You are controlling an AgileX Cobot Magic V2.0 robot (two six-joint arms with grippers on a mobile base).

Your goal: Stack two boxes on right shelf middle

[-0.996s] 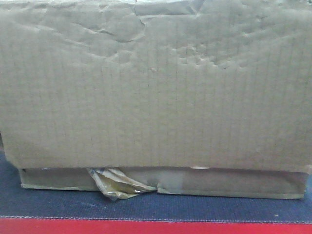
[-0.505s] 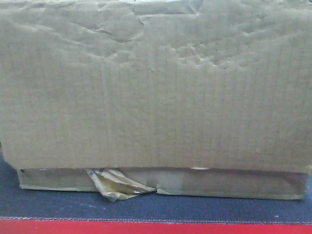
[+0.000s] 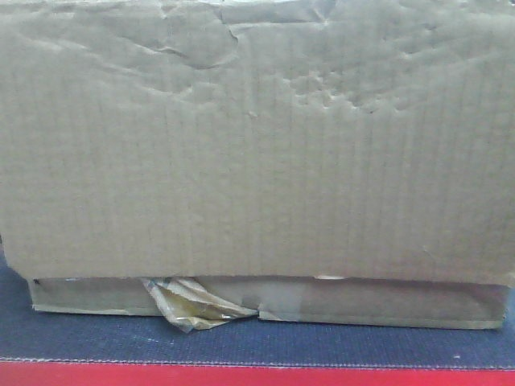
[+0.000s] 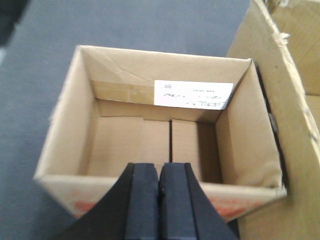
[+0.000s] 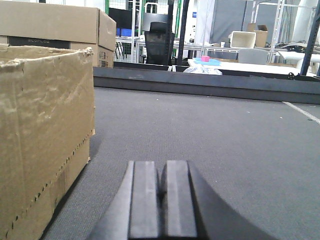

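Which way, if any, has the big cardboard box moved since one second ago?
No. The box has not visibly moved: its torn tape sits at the same spot above the red edge.

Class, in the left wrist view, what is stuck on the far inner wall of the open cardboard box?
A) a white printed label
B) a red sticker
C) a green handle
A: a white printed label shows on the far inner wall of the open cardboard box, beyond the shut left gripper.
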